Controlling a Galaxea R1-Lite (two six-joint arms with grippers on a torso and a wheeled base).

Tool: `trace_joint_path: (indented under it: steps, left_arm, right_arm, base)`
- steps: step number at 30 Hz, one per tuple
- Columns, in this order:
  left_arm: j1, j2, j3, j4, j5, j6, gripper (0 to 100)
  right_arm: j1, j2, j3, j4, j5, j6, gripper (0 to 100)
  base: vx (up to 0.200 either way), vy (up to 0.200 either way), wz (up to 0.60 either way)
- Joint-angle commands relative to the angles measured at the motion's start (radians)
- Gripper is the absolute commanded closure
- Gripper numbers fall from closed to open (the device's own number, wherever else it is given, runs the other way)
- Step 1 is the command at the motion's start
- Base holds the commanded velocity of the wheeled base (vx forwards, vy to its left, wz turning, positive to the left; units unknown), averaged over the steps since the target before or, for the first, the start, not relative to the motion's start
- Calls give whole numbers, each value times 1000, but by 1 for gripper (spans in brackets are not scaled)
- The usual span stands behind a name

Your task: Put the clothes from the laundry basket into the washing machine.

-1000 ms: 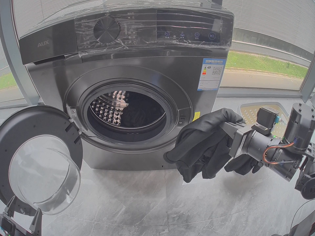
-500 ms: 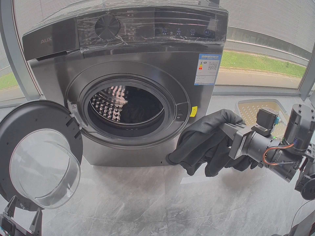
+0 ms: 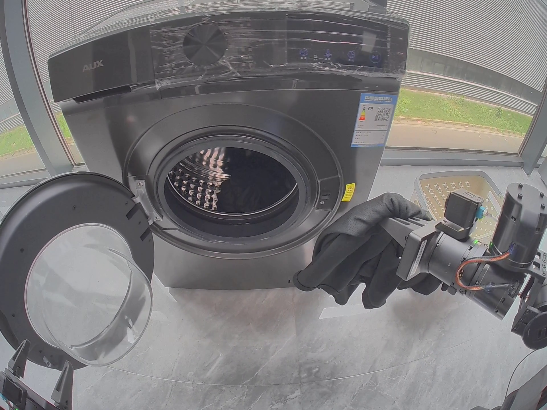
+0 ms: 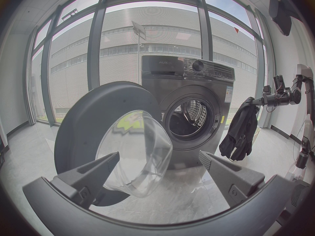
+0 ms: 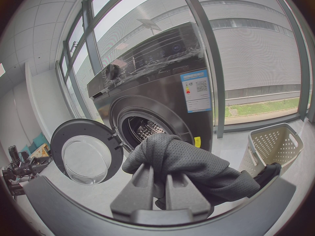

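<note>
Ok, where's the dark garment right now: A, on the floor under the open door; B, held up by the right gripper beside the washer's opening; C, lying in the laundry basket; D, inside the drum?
B: the dark garment hangs from the right gripper, which is shut on it, clear of the floor and outside the drum.

Grey marble floor (image 3: 273,348), tall windows (image 4: 154,49), daylight.

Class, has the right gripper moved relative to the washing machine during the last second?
Yes, slightly. The right gripper, shut on the black garment, now sits lower against the yellow sticker on the washing machine; the camera shifted too.
</note>
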Motion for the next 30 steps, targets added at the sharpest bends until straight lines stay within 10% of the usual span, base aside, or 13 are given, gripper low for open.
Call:
trace_joint_path:
  steps: [1,30]
  left_arm:
    - [0,-17,16,0,0,-2,0]
    - [0,-17,16,-2,0,0,0]
  right_arm:
    - [2,1,2,0,0,1,100]
    - [-13,83,93,-25,106,211,100]
  base:
    - [0,0,0]
    - [0,0,0]
